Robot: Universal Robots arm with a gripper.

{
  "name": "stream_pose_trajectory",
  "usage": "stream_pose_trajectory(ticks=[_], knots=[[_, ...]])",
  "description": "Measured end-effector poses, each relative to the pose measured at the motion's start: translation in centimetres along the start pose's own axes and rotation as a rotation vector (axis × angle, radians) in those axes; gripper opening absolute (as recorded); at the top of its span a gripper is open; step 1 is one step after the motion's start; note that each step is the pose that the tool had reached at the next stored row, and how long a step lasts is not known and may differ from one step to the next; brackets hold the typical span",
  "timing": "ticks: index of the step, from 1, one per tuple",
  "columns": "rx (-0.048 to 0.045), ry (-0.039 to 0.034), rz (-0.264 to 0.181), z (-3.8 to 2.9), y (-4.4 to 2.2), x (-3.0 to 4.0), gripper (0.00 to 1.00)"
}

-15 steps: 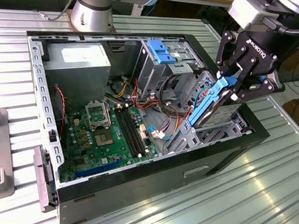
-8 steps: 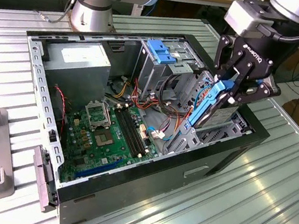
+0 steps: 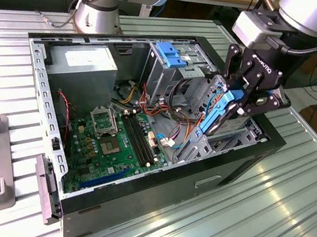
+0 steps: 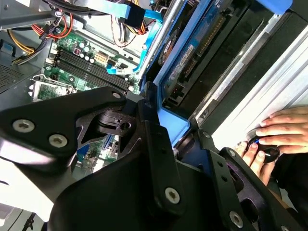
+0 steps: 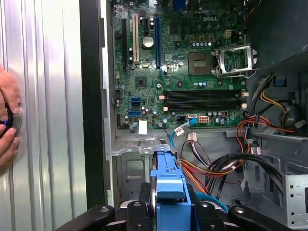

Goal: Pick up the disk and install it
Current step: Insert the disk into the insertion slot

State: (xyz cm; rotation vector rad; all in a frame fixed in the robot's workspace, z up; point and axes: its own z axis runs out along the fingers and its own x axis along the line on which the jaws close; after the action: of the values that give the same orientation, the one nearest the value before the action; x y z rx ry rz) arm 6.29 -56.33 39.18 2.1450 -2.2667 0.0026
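Gripper (image 3: 237,104) clamped shut on the disk (image 3: 213,110), held on edge over the metal bay (image 3: 195,149) inside the computer case (image 3: 149,208); I'd keep it square to the bay and clear of the loose cables (image 3: 177,112) while lowering.

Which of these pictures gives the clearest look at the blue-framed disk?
The exterior view: the disk stands on edge in the hand, over the open computer case. The second wrist view shows one face close up; the first wrist view, its blue edge.
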Motion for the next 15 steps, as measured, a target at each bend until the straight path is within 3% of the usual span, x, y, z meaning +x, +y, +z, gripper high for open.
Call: stream_pose_trajectory(ticks=[15], knots=[[0.0000,0.0000,0.000,2.24,-0.03,-0.01,0.37]])
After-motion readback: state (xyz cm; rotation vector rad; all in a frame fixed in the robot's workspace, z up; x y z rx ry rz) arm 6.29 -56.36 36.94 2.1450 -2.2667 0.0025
